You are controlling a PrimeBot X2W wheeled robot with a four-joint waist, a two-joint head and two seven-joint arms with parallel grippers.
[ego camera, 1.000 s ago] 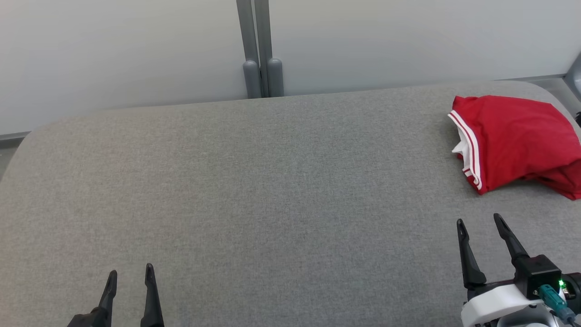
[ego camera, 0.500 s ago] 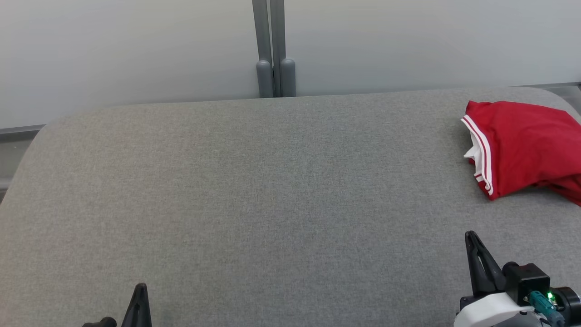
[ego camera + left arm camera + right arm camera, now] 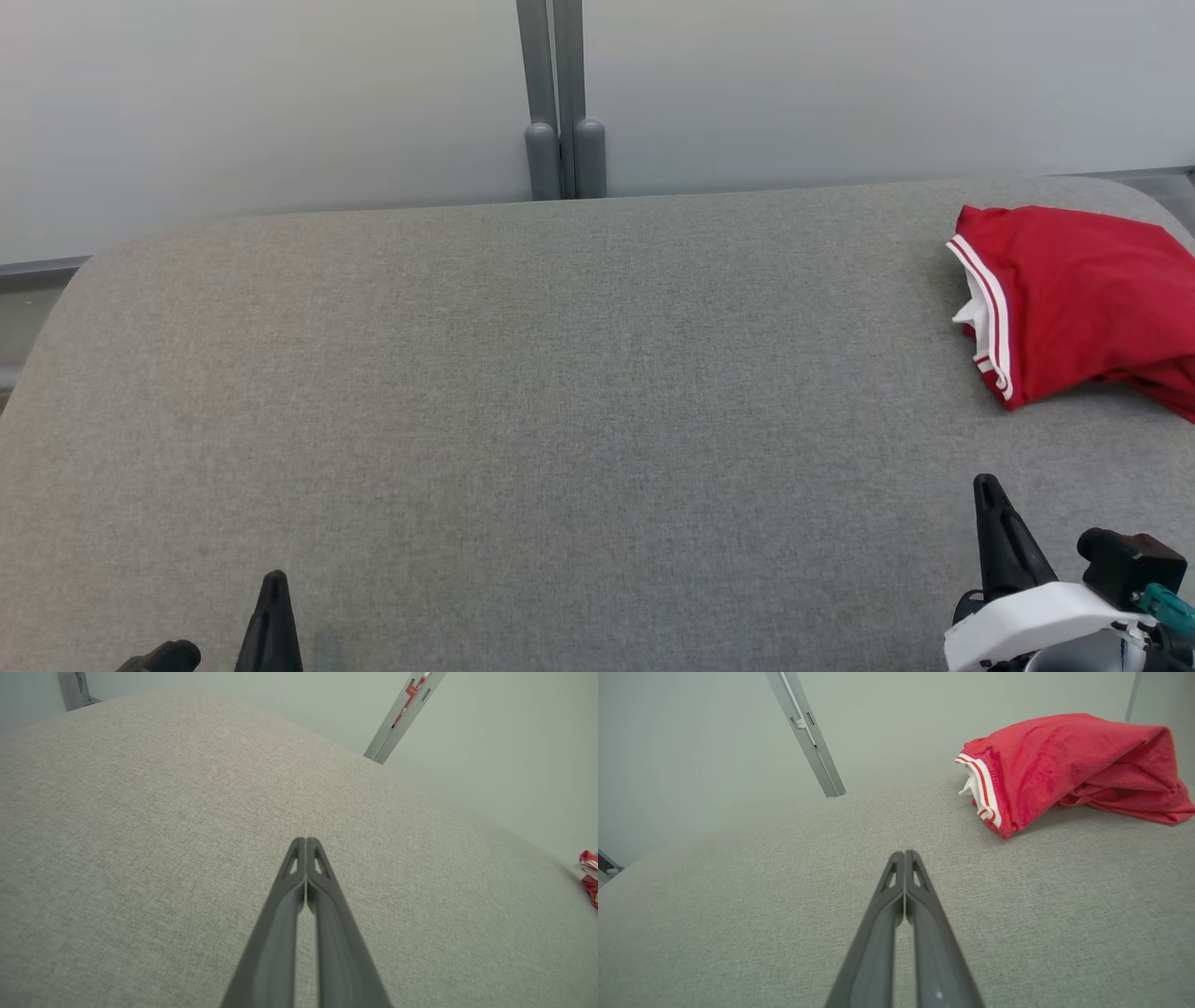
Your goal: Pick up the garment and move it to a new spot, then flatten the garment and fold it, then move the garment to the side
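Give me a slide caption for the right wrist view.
Shut right gripper points over grey fabric surface toward a folded red garment.

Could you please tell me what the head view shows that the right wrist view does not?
The head view adds the left hand, shut, at lower left, and the right arm's white wrist casing. The right wrist view adds a side-on look at the red garment, a raised heap, including the end the head view crops. Both share the grey table, the white-striped hem and the shut right hand.
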